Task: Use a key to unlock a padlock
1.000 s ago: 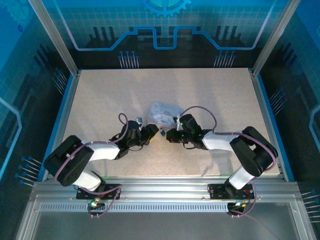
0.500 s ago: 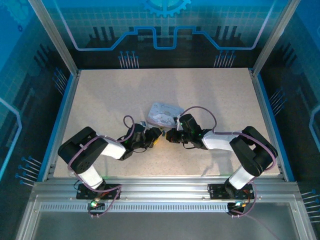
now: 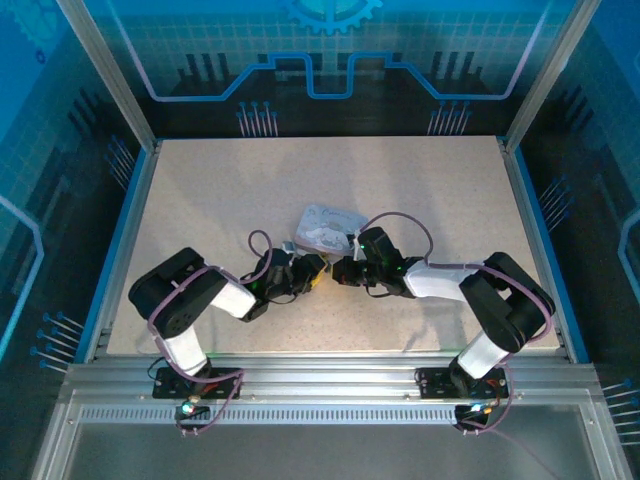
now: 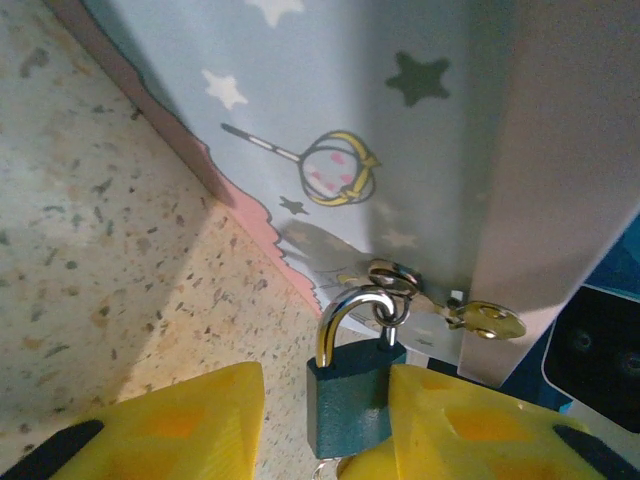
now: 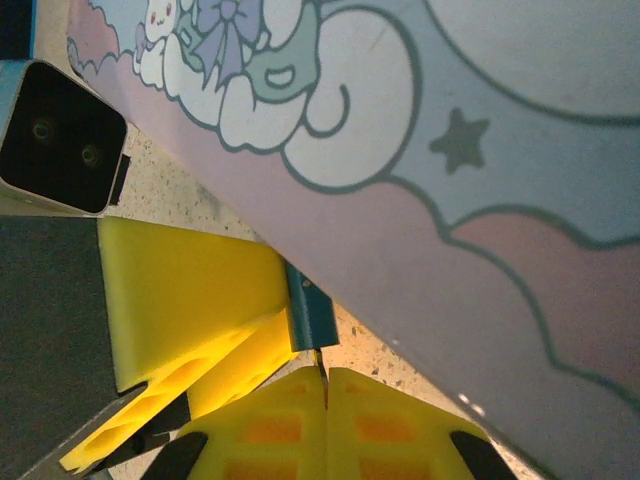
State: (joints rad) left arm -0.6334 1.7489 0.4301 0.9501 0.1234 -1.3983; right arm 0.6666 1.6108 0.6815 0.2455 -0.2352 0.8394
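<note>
The small teal padlock [image 4: 350, 405] hangs by its silver shackle [image 4: 345, 310] from a ring on the pastel tin's latch. My left gripper [image 4: 325, 400] is open around it: the right finger [image 4: 470, 420] touches the lock body, while the left finger [image 4: 180, 425] stands apart from it. My right gripper [image 5: 325, 385] is shut on the thin dark key [image 5: 321, 362], whose tip meets the underside of the padlock [image 5: 310, 318]. From above, the left gripper [image 3: 308, 272] and the right gripper [image 3: 343, 271] face each other just in front of the tin.
The pastel cartoon tin [image 3: 325, 228] lies behind both grippers and looms close over them [image 5: 450, 200]. A brass-coloured tab [image 4: 490, 320] hangs by the latch ring. Bare speckled table [image 3: 200, 200] surrounds the tin, bounded by a blue frame.
My left arm's elbow and shoulder have swung to the right while its gripper stayed by the padlock. The right arm has hardly moved.
</note>
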